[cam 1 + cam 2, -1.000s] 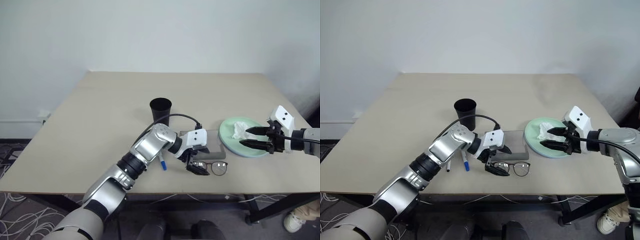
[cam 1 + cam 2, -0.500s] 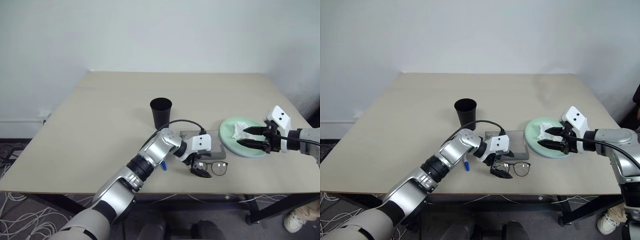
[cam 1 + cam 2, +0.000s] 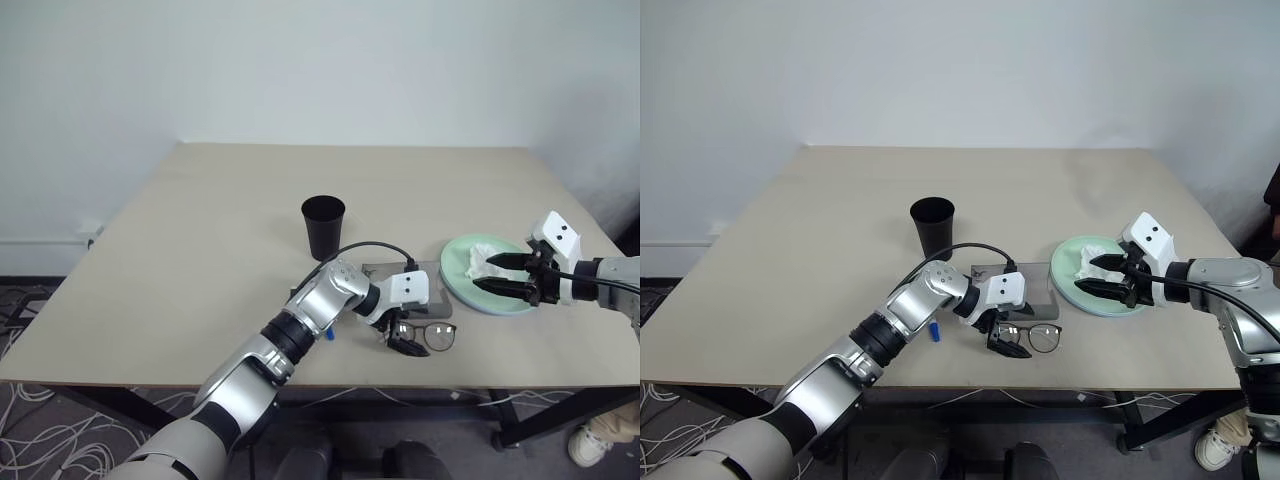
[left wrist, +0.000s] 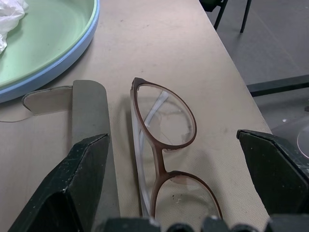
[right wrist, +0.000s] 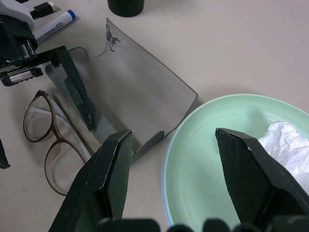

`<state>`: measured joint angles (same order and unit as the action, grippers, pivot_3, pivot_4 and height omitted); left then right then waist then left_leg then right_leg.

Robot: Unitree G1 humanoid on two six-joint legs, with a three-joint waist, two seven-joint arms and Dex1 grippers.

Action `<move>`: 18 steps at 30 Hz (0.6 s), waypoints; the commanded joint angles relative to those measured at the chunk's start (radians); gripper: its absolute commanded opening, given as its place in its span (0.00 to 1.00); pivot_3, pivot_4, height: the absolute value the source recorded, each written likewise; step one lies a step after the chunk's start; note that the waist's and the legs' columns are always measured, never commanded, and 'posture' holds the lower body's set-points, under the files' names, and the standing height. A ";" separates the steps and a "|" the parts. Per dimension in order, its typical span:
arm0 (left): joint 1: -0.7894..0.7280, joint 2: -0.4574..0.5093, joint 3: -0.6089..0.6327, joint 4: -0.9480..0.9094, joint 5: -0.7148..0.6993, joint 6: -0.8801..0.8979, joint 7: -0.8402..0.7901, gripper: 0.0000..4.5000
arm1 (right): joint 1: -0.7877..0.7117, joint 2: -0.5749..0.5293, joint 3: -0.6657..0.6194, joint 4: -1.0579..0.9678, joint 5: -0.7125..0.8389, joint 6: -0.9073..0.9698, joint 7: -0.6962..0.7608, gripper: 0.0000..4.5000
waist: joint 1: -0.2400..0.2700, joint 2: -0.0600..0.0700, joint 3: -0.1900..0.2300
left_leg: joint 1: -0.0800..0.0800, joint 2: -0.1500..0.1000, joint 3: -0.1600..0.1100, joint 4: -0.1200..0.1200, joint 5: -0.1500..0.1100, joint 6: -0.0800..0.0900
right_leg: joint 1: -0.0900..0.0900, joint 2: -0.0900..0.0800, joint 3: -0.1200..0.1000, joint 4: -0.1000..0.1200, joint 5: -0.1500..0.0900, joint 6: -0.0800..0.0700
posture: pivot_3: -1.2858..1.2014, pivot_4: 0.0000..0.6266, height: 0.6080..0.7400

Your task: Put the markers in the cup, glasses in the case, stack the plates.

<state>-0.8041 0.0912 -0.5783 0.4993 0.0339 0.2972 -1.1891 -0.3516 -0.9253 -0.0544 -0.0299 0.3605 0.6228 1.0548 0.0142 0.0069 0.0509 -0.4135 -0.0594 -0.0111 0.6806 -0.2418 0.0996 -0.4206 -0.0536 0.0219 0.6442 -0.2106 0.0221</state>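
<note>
- Beige tabletop (image 3: 200,260) against a plain white wall carries everything.
- Thin brown-framed glasses (image 3: 428,334) lie lower centre, just beside the grey flat case (image 3: 432,285).
- Left gripper (image 3: 398,335) hangs spread wide, straddling the frame.
- Right gripper (image 3: 508,277) is parted above the stacked pale green and light blue plates (image 3: 452,268).
- Risk: closing off-centre could skid the glasses toward the near table edge.

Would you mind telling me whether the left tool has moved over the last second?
Yes. The left tool has shifted slightly right and down toward the glasses, judged against the cup.
</note>
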 commanded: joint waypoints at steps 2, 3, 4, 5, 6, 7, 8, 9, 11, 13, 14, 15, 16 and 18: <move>-0.019 -0.006 -0.002 0.015 0.026 -0.004 0.008 0.80 | -0.024 0.002 -0.016 -0.031 0.008 -0.004 -0.009 0.66 | 0.000 0.000 0.000 | 0.000 0.000 0.000 0.000 0.000 0.000 | 0.000 0.000 0.000 0.000 0.000 0.000 | 0.52 0.00 0.93; -0.019 -0.007 -0.001 0.017 0.028 -0.005 0.008 0.74 | -0.024 0.003 -0.015 -0.031 0.009 -0.004 -0.010 0.66 | 0.000 0.000 0.000 | 0.000 0.000 0.000 0.000 0.000 0.000 | 0.000 0.000 0.000 0.000 0.000 0.000 | 0.52 0.00 0.93; -0.019 -0.008 0.000 0.017 0.029 -0.005 0.008 0.74 | -0.024 0.003 -0.015 -0.031 0.009 -0.004 -0.010 0.66 | 0.000 0.000 0.000 | 0.000 0.000 0.000 0.000 0.000 0.000 | 0.000 0.000 0.000 0.000 0.000 0.000 | 0.52 0.00 0.93; -0.019 -0.009 0.002 0.020 0.032 -0.006 0.008 0.74 | -0.025 0.003 -0.014 -0.030 0.007 -0.004 -0.010 0.66 | 0.000 0.000 0.000 | 0.000 0.000 0.000 0.000 0.000 0.000 | 0.000 0.000 0.000 0.000 0.000 0.000 | 0.52 0.00 0.93; -0.019 -0.011 0.003 0.022 0.035 -0.007 0.009 0.74 | -0.026 0.004 -0.014 -0.030 0.006 -0.004 -0.011 0.66 | 0.000 0.000 0.000 | 0.000 0.000 0.000 0.000 0.000 0.000 | 0.000 0.000 0.000 0.000 0.000 0.000 | 0.52 0.00 0.93; -0.019 -0.012 0.004 0.023 0.037 -0.008 0.010 0.74 | -0.028 0.004 -0.013 -0.028 0.006 -0.004 -0.011 0.66 | 0.000 0.000 0.000 | 0.000 0.000 0.000 0.000 0.000 0.000 | 0.000 0.000 0.000 0.000 0.000 0.000 | 0.52 0.00 0.93; -0.019 -0.012 0.004 0.023 0.039 -0.008 0.010 0.74 | -0.028 0.005 -0.012 -0.028 0.006 -0.004 -0.011 0.66 | 0.000 0.000 0.000 | 0.000 0.000 0.000 0.000 0.000 0.000 | 0.000 0.000 0.000 0.000 0.000 0.000 | 0.52 0.00 0.93; -0.018 -0.013 0.005 0.022 0.041 -0.007 0.010 0.74 | -0.029 0.005 -0.012 -0.028 0.006 -0.004 -0.011 0.66 | 0.000 0.000 0.000 | 0.000 0.000 0.000 0.000 0.000 0.000 | 0.000 0.000 0.000 0.000 0.000 0.000 | 0.52 0.00 0.93; -0.017 -0.013 0.005 0.021 0.043 -0.007 0.010 0.74 | -0.031 0.006 -0.010 -0.025 0.006 -0.006 -0.011 0.66 | 0.000 0.000 0.000 | 0.000 0.000 0.000 0.000 0.000 0.000 | 0.000 0.000 0.000 0.000 0.001 0.000 | 0.52 0.00 0.93; -0.017 -0.012 0.005 0.020 0.042 -0.006 0.007 0.74 | -0.033 0.007 -0.008 -0.022 0.005 -0.006 -0.012 0.66 | 0.000 0.000 0.000 | 0.000 0.000 0.000 0.000 0.000 0.000 | 0.000 0.000 0.000 0.000 0.001 0.000 | 0.52 0.00 0.93; -0.017 -0.012 0.004 0.020 0.041 -0.003 0.005 0.74 | -0.034 0.008 -0.008 -0.023 0.005 -0.006 -0.012 0.66 | 0.000 0.000 0.000 | 0.000 0.000 0.000 0.000 0.000 0.000 | 0.000 0.000 0.000 0.000 0.001 0.000 | 0.52 0.00 0.93; -0.017 -0.012 0.004 0.020 0.041 -0.001 0.003 0.74 | -0.034 0.009 -0.007 -0.023 0.005 -0.005 -0.013 0.66 | 0.000 0.000 0.000 | 0.000 0.000 0.000 0.000 0.000 0.000 | 0.000 0.000 0.000 0.000 0.001 0.000 | 0.52 0.00 0.93; -0.017 -0.012 0.004 0.020 0.041 0.000 0.003 0.74 | -0.035 0.009 -0.007 -0.024 0.005 -0.005 -0.013 0.66 | 0.000 0.000 0.000 | 0.000 0.000 0.000 0.000 0.000 0.000 | 0.000 0.000 0.000 0.000 0.001 0.000 | 0.52 0.00 0.93; -0.017 -0.012 0.004 0.020 0.043 -0.002 0.006 0.66 | -0.035 0.009 -0.007 -0.023 0.004 -0.005 -0.014 0.66 | 0.000 0.000 0.000 | 0.000 0.000 0.000 0.000 0.000 0.000 | 0.000 0.000 0.000 0.000 0.001 0.000 | 0.52 0.00 0.93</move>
<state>-0.8036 0.0812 -0.5805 0.5255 0.0678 0.2983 -1.1862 -0.3534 -0.9176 -0.0469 -0.0304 0.3599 0.6230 1.0474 0.0138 0.0070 0.0509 -0.4136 -0.0594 -0.0110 0.6810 -0.2418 0.0996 -0.4208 -0.0536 0.0220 0.6442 -0.2099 0.0222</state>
